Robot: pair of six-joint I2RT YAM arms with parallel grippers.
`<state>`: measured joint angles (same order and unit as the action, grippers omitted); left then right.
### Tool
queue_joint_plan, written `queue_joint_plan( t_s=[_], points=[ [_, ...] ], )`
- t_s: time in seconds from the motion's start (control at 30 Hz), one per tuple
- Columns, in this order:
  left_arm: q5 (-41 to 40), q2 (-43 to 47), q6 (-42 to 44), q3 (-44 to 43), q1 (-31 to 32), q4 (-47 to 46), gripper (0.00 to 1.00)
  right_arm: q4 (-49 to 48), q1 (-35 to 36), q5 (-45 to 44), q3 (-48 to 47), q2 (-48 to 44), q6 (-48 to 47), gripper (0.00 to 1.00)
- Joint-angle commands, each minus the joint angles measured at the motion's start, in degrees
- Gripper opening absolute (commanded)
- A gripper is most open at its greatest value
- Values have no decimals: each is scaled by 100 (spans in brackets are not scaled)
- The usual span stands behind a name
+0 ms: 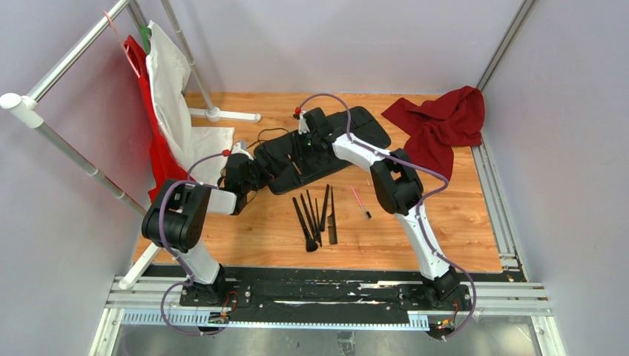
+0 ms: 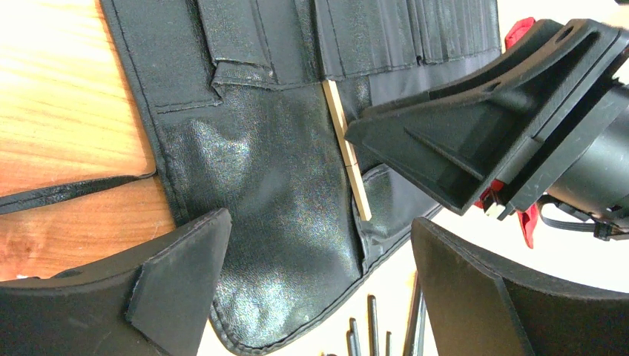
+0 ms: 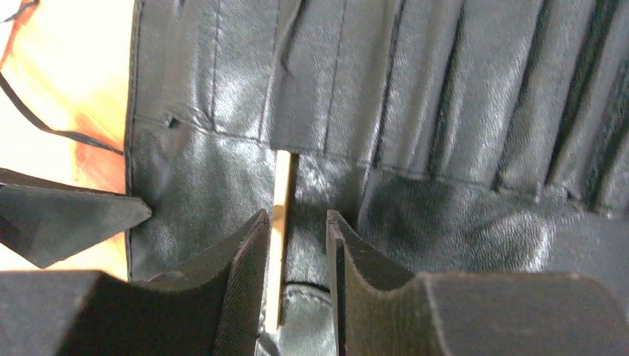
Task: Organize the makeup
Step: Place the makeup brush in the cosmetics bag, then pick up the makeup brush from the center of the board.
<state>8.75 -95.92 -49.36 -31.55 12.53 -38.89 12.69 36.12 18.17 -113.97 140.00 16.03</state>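
Observation:
Several black-handled makeup brushes (image 1: 310,216) and a thin black comb (image 1: 331,215) lie side by side on the wooden table, with a pink-handled brush (image 1: 360,202) to their right. A tan-handled brush (image 3: 280,222) sticks out of a slot in the black roll-up case (image 1: 326,141). My right gripper (image 3: 297,222) is over the case, its jaws narrowly open around that tan handle, with a gap on the right side. My left gripper (image 2: 319,289) is wide open over the case's left end. The left wrist view shows the tan handle (image 2: 347,148) and some brush handle ends (image 2: 371,326).
A dark red cloth (image 1: 441,122) lies at the back right. A clothes rack (image 1: 44,89) with a white garment (image 1: 167,89) and a red garment (image 1: 157,156) stands at the left. The case's black cord (image 1: 271,133) trails at the case's left end.

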Motion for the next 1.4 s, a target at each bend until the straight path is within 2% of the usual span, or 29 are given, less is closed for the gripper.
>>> queue_joint_plan(
  t_s=[0.0,0.1,0.27,0.6,1.2,1.37],
  points=[
    [-120,59,58,9,-41,418,98,198,-127,-169,515,-260,-155,32],
    [-103,39,46,-5,-41,418,98,131,-129,-103,691,-300,-129,26],
    [-94,15,58,-22,-41,418,98,101,-105,-22,785,-274,-101,22],
    [-80,-32,58,-53,-41,418,98,24,-74,-13,916,-499,-92,28],
    [-94,-39,67,-45,-41,420,98,-170,8,68,1397,-865,-74,29],
    [-85,-42,67,-53,-41,418,98,-213,23,68,1448,-951,-85,32]
  ],
)
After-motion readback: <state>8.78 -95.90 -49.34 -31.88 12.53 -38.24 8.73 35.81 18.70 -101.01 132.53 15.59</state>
